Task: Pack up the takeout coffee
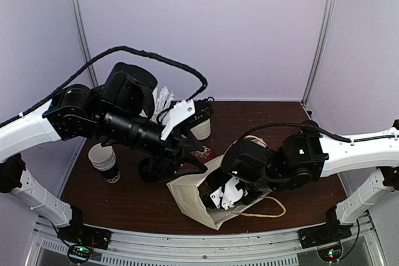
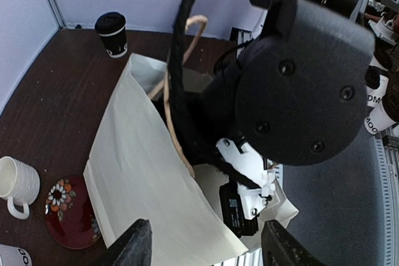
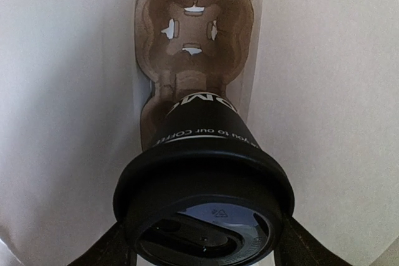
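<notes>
I see the bag sitting near the front middle of the table, with my right arm reaching into its mouth. Inside, one coffee cup sits between the fingers of my right gripper, just in front of the carrier tray at the bag's far end. The other coffee cup stands on the table beyond the bag, near the wall. A saucer lies just behind the bag, with a mug behind that.
</notes>
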You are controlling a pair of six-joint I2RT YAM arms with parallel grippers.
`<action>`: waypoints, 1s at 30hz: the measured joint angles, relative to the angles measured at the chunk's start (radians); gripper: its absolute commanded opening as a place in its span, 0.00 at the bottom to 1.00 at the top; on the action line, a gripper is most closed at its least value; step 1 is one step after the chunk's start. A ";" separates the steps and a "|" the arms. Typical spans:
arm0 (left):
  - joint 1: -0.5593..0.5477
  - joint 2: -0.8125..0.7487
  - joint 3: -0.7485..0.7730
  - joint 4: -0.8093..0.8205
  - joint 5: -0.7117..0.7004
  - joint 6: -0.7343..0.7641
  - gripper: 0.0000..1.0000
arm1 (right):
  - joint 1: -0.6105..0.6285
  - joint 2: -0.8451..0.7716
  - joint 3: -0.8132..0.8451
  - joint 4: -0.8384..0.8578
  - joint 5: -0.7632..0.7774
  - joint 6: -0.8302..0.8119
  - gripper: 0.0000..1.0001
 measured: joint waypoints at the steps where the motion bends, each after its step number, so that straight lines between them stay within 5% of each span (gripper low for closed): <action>1: -0.018 0.010 0.000 -0.021 -0.028 -0.012 0.62 | 0.000 0.000 0.000 0.000 0.000 0.001 0.56; 10: -0.109 0.069 0.039 -0.076 -0.193 -0.109 0.60 | -0.006 0.000 0.000 0.000 -0.007 0.019 0.57; 23: -0.117 0.202 0.112 -0.155 -0.272 -0.143 0.35 | -0.006 -0.035 -0.031 0.000 -0.006 0.037 0.57; 30: -0.117 0.200 0.121 -0.199 -0.304 -0.127 0.32 | -0.006 -0.069 -0.065 -0.001 -0.003 0.037 0.56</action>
